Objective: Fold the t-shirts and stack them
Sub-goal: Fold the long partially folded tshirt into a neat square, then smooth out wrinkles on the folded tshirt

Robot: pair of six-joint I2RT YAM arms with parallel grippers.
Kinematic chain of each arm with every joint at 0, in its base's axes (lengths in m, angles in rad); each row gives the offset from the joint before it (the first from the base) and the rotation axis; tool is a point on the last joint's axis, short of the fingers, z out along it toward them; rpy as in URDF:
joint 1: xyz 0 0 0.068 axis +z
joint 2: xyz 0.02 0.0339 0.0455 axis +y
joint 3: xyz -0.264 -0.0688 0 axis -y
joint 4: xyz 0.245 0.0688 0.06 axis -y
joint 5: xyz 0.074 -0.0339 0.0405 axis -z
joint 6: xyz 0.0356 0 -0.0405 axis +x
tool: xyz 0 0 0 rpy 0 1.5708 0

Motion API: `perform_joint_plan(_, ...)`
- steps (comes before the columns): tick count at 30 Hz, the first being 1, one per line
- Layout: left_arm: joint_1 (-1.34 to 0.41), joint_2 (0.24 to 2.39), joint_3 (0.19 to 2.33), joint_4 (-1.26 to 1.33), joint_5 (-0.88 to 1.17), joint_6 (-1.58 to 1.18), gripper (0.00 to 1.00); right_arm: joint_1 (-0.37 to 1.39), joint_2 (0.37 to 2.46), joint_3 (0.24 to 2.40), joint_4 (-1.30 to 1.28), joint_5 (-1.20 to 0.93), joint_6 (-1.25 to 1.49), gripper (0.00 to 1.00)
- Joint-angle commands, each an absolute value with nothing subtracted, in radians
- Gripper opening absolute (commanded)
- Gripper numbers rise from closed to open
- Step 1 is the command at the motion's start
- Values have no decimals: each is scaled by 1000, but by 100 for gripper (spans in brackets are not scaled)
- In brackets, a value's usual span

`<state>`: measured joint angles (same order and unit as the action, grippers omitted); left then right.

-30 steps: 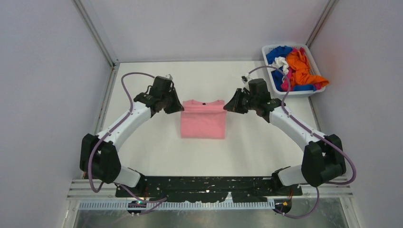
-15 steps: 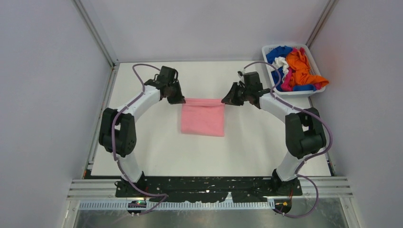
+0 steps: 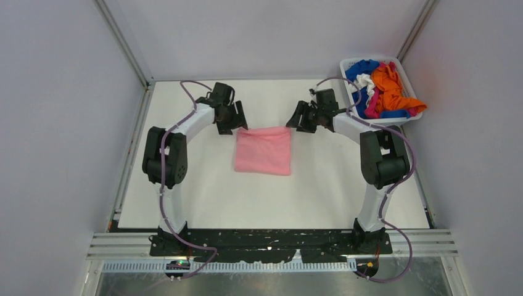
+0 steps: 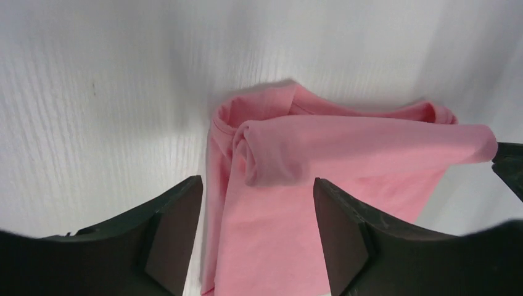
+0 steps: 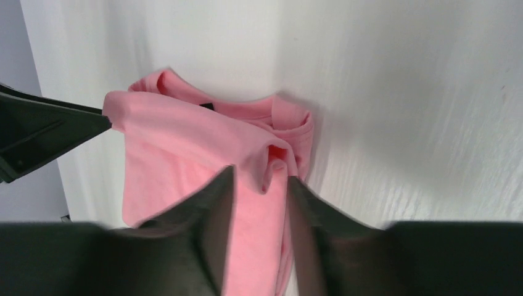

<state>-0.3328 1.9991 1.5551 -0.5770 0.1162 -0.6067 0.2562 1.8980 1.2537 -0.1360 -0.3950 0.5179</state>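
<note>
In the overhead view, the light pink t-shirt (image 3: 263, 153) lies folded into a squarish pad at the middle of the table (image 3: 197, 191), and both arms reach to its far edge, one at each corner. From above we cannot read the jaws; the wrist cameras show them. The left gripper (image 4: 256, 185) stands wide open, its fingers (image 4: 172, 228) either side of a rolled fold along the shirt's far edge and clear of it. The right gripper (image 5: 259, 176) is wide open too, with the roll's other end bunched at its tips; it does not pinch the cloth. Only the right wrist view shows the dark neck label (image 5: 207, 106). In the far right corner the white basket (image 3: 385, 121) holds an orange t-shirt (image 3: 390, 86), a royal blue t-shirt (image 3: 361, 68), a white t-shirt (image 3: 365, 80) and a hot pink t-shirt (image 3: 372, 108), heaped unfolded, with the orange one draping over the rim.
</note>
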Motion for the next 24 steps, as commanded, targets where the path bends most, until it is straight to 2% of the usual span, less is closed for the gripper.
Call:
perform_joint_plan(1,-316,1950,1605,-588,99,-601,79,242,1905,1366,-160,-393,458,77)
perform_joint_plan(3,-316,1914,1581,-579,111,-608,86,242,1880,1356,-168,-383,456,91)
perform_joint_plan(6,-317,1843,1492,-520,176,-621,99,244,1807,1282,-151,-407,456,94)
perform_joint_plan(10,-322,1785,1396,-401,309,-648,100,274,1743,1187,-75,-519,469,99)
perform_joint_plan(16,-337,1876,1461,-341,396,-683,100,310,1797,1199,34,-605,530,96)
perform_joint_plan(24,-336,2125,1697,-484,282,-720,100,311,2001,1337,85,-586,589,95)
